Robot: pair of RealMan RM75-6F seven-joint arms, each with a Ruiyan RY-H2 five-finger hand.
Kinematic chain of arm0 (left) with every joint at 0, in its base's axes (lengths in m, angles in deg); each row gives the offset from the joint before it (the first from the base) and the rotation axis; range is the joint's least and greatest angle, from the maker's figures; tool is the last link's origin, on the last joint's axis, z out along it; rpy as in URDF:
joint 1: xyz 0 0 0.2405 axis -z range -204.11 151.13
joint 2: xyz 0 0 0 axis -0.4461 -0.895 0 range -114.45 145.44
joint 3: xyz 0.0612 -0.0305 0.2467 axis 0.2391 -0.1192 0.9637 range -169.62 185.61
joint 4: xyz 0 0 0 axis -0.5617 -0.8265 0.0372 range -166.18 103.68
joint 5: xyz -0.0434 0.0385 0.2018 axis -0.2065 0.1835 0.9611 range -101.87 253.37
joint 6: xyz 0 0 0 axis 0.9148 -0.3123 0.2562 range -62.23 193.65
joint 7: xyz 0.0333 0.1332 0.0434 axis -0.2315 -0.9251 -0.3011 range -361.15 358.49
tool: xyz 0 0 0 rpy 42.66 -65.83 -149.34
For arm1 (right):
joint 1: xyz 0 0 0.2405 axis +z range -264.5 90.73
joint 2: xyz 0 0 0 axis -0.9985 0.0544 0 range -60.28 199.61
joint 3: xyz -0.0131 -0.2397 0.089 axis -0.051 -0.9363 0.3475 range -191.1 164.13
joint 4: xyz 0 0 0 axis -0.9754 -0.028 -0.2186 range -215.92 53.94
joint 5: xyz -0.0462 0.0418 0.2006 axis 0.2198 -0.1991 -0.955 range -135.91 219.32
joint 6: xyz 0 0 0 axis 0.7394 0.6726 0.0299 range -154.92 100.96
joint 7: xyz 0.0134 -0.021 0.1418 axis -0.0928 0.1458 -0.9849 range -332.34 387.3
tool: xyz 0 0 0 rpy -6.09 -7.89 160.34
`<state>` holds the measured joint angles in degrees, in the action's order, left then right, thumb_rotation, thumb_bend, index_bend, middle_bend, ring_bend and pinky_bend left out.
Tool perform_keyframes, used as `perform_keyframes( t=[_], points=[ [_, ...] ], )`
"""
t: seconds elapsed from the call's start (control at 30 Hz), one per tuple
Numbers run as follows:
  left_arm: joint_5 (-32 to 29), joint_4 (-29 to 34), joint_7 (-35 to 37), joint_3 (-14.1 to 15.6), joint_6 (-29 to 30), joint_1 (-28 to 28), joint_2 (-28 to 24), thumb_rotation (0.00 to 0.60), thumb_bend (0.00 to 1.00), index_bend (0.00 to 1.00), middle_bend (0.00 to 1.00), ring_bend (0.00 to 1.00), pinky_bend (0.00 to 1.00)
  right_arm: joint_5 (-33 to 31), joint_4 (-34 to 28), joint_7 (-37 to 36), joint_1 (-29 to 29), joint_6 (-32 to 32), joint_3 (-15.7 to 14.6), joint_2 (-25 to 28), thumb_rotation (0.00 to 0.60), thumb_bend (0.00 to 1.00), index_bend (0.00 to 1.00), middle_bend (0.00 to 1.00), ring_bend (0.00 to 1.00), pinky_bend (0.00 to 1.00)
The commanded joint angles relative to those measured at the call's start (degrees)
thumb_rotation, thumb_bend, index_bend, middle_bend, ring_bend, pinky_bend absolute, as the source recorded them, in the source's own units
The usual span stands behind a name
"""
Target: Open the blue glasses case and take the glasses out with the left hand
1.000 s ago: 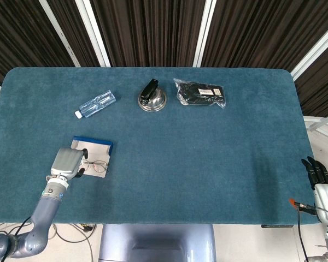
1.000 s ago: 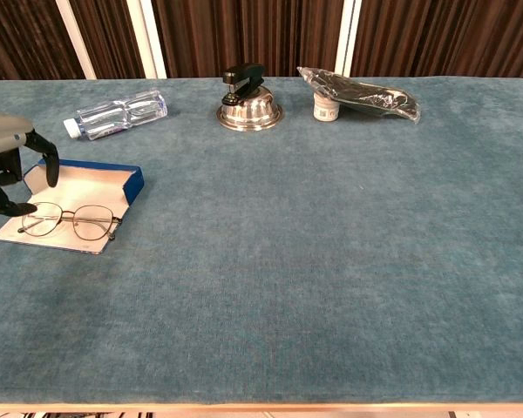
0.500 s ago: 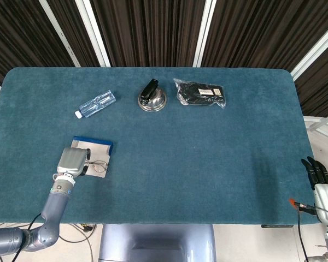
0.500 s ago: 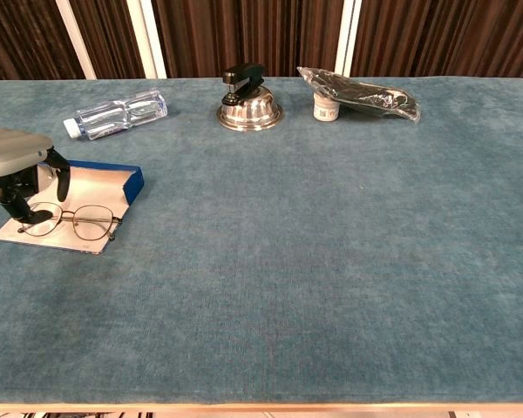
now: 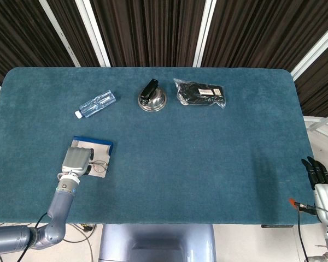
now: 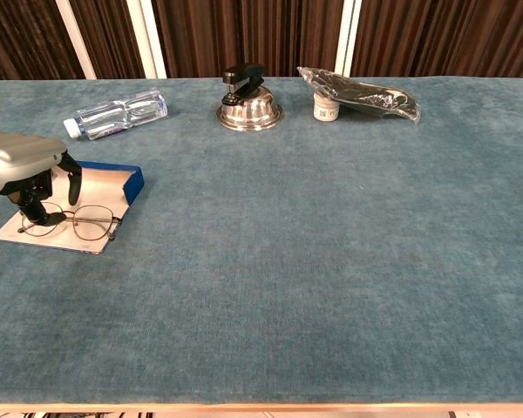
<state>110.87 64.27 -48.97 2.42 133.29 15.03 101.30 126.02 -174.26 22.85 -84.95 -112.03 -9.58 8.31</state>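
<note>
Teal felt covers the table (image 5: pixel 208 158), and we read it from its left edge across. Near the left end of the front edge, the left robot hand (image 6: pixel 26 170) hovers low over the blue glasses case (image 6: pixel 113 178), which lies open and flat with its pale lining up and its blue wall on the far side. The glasses (image 6: pixel 74 222) rest on that lining toward the near edge of the case, lenses side by side. Dark fingertips (image 6: pixel 37 212) of the left robot hand reach down to the left lens rim. From the chest view we think they touch the frame, but we cannot tell whether they have closed on it; from the head view two of them show past the grey back of the hand (image 5: pixel 76 160).

Farther back, toward the far left corner, a clear water bottle (image 5: pixel 96 103) lies on its side, white cap pointing to the front left. Along the far edge near the middle stands a shiny metal bowl (image 5: pixel 152 101) turned upside down, with a black stapler (image 5: pixel 149 90) resting on top. Just right of it lies a dark item sealed in a clear plastic bag (image 5: pixel 201 94); in the chest view one end of the bag sits propped on a small white jar (image 6: pixel 323 108).

Off the right end of the front edge, beyond the table's corner, the right robot hand (image 5: pixel 320 176) hangs with its dark fingers straight and slightly apart, holding nothing.
</note>
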Motion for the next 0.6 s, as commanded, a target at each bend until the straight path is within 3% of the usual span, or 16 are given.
perform_keyframes(
  t=[0.03,0.6],
  points=[
    [-0.2,-0.2,0.2,-0.1,-0.1,0.0,0.2,0.6,0.33,0.5,1.0,1.0,1.0,0.0,0.0,0.0,0.0,0.0,0.0,0.0,0.6,0.19,0.0,0.0,0.0,0.21],
    [-0.5,-0.9,0.4,0.0,-0.2,0.1,0.1,0.6,0.35,0.51,1.0,1.0,1.0,-0.1,-0.1,0.2,0.0,0.0,0.0,0.0,0.6,0.19,0.0,0.0,0.0,0.21]
  ],
)
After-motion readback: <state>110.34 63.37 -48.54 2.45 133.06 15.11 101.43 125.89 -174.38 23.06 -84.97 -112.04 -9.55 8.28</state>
